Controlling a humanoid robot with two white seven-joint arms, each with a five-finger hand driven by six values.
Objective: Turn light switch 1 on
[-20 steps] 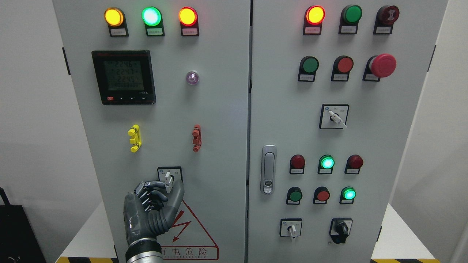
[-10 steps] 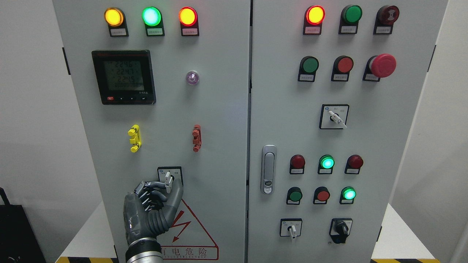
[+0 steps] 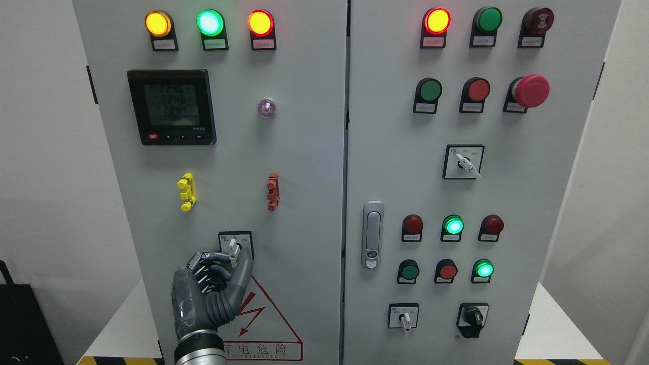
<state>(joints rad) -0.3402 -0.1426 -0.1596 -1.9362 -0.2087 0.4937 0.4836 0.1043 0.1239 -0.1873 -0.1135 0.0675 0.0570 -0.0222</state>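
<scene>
— What's closest to us?

— The left hand [image 3: 213, 289], a dark grey one, its arm rising from the bottom edge at the lower left of the cabinet. The fingers [image 3: 205, 266] are curled in toward the palm and the thumb reaches up on the right, so the tips close around the lower end of the white lever of the rotary switch [image 3: 233, 248]. It looks like a pinch on that lever, though the tips partly hide the contact.

— And where's that switch?

— Low on the left door [image 3: 304, 203], in a small black-framed plate, directly above the red lightning warning triangle [image 3: 263, 314]. The lever stands nearly upright.

— What else on that door?

— Higher up, a yellow clip [image 3: 186, 191] and a red clip [image 3: 273, 191] side by side, well apart. Above them a black digital meter [image 3: 171, 107] with lit digits, a small clear lamp [image 3: 266, 107] to its right, and along the top three lit lamps: amber, green [image 3: 210, 22], red.

— The right door?

— A metal latch handle [image 3: 372, 234] near the seam, rows of red and green buttons, two of them glowing green, a red mushroom stop button [image 3: 531, 90], and three more selector switches. Beyond the cabinet, plain pale wall [image 3: 45, 177].
</scene>
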